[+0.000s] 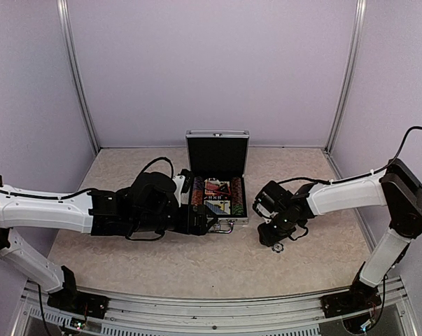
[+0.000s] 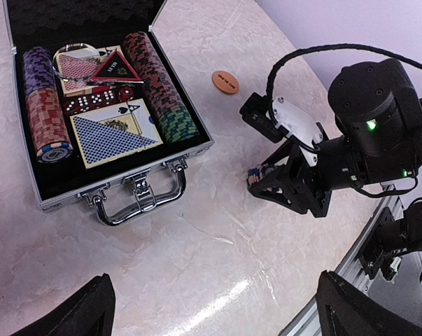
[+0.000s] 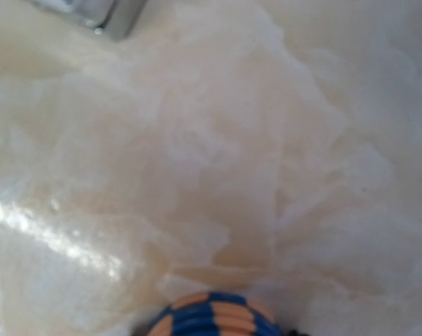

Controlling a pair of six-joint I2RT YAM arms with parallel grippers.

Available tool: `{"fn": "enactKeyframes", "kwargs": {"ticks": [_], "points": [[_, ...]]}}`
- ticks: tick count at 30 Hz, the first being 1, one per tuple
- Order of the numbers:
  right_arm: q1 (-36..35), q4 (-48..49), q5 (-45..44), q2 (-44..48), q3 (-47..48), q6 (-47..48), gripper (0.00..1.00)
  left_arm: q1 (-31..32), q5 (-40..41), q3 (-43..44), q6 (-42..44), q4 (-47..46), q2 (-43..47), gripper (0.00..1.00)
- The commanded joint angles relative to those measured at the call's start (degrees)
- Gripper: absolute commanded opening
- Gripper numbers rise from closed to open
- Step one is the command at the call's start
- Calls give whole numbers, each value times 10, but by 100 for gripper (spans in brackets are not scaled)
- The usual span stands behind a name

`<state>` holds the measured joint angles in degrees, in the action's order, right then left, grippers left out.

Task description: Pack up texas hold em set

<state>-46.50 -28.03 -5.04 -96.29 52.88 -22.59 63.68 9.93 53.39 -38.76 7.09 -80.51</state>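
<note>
Counter (image 1: 162, 266) carries everything. Both arms reach in toward the centre.

Left arm (image 1: 50, 210) lies low and stretched across from the left, wrist parked at the case's near-left corner. Its jaws are spread wide and empty, and its camera looks over the case.

Right arm (image 1: 343, 192) comes in from the right, elbow high, wrist dropped low to the counter just near-right of the case.

Case (image 2: 64, 199) sits centre, lid up at the far side, handle (image 2: 137, 199) toward us. Inside are two chip rows (image 2: 46, 105), card decks (image 2: 116, 136) between them and red dice (image 2: 85, 103) — mostly packed.

Right jaws are pinching a short blue-and-orange striped chip stack (image 2: 256, 176). Can't tell whether it is clear of the counter or touching.

Orange disc (image 2: 225, 82) lies loose on the counter right of the case, apart from it.

Step in hand, as I read it: carrying loose chips to the case. The next move calls for a lift, a leftward carry over the case rim and a drop into the free near end of a chip row — edge-on to match the row. The disc and the lid come after that.
</note>
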Motion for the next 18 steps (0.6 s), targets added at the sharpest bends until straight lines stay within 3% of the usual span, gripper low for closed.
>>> {"fn": "enactKeyframes", "kwargs": {"ticks": [1,18], "points": [[-8,-19,21,15,8,10,0,-3,6,2,0,-8,6,99],[-17,-62,15,43,50,34,0,-10,-40,-15,-8,-47,-13,99]]}}
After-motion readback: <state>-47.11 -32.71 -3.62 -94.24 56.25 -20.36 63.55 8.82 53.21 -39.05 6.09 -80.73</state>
